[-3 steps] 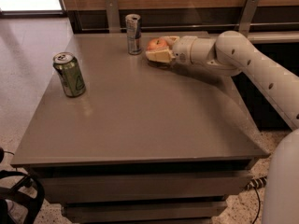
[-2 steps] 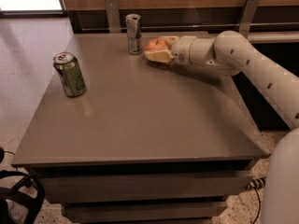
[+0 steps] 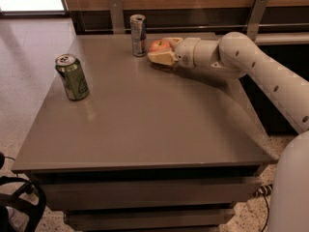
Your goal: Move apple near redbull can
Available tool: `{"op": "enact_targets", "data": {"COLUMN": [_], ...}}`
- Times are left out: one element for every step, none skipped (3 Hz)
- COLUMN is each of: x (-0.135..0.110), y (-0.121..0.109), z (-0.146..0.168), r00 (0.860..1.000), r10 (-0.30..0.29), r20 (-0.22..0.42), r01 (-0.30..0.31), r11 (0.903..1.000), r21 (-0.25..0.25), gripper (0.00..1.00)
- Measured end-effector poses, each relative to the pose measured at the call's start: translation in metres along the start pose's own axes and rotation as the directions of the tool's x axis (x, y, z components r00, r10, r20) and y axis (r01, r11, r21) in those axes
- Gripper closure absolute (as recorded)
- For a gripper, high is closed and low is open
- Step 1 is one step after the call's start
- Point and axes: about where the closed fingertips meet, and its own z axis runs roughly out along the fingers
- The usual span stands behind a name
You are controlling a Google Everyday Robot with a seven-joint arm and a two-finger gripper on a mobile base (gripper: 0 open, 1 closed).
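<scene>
Gripper (image 3: 161, 50) at far desk (image 3: 145, 129), opening around round red-orange apple (image 3: 159, 45) just right of slim silver-blue redbull can (image 3: 138, 35); seemingly release under way

Far back on the table (image 3: 145, 129), the apple (image 3: 161, 46) sits, seemingly between the jaws, just right of the redbull can (image 3: 138, 35).

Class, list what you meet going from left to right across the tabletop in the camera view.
green can → redbull can → apple, in the open pincer just right of the redbull can → robot arm reaching in from the right.
</scene>
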Motion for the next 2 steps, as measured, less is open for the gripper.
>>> {"op": "enact_targets", "data": {"x": [-0.0002, -0.0002], "y": [0.0027, 0.0028], "z": [0.0037, 0.0038], "r00": [1.000, 1.000], "r10": [0.001, 0.001], "r20": [0.001, 0.001], "r01": [-0.001, -0.001], "r11": [1.0000, 1.0000], "r21": [-0.006, -0.007], "gripper": [0.00, 0.00]}}
